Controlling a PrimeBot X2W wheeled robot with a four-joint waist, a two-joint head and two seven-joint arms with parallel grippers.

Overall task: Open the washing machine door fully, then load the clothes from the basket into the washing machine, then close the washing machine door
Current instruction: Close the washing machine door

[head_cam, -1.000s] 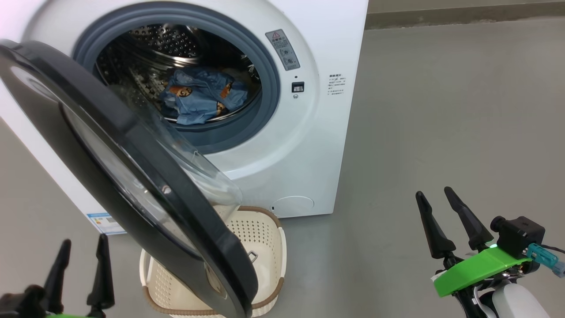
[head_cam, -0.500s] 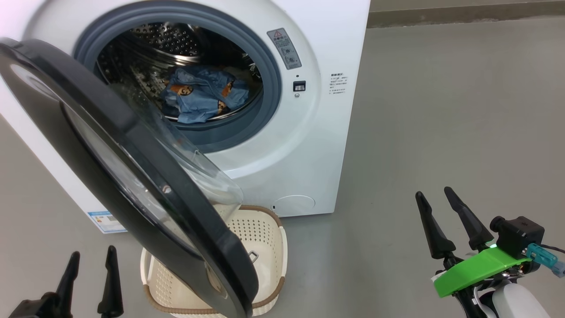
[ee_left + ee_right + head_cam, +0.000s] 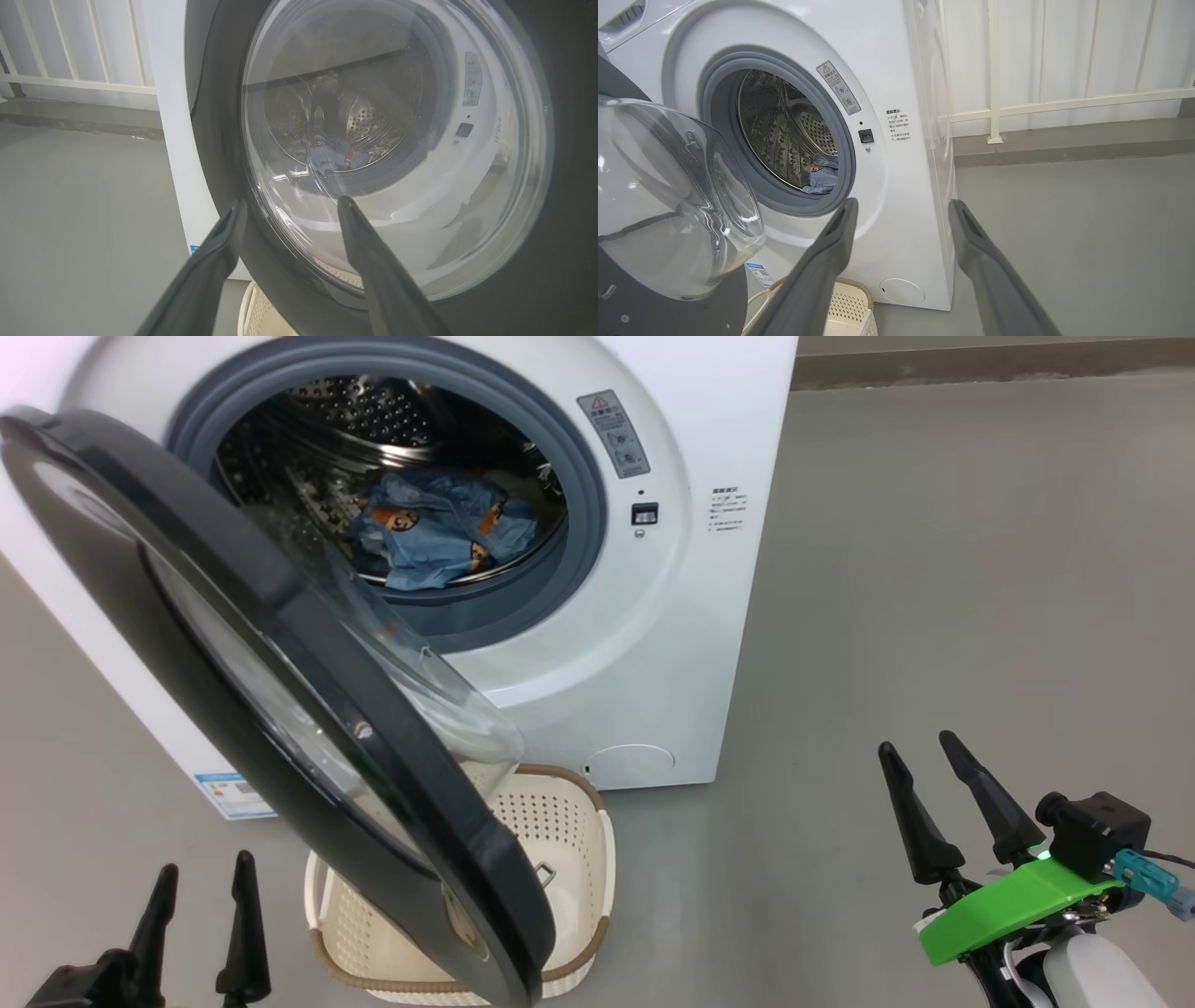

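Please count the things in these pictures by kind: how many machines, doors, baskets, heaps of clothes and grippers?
White front-loading washing machine: 1
Round black-ringed glass door: 1
Cream perforated plastic basket: 1
Heap of light blue printed clothes: 1
Dark two-fingered grippers: 2 (left gripper, right gripper)
Total: 6

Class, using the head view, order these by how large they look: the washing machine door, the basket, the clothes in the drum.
1. washing machine door, though nearest the camera.
2. basket, partly hidden behind the door.
3. clothes, farthest away.
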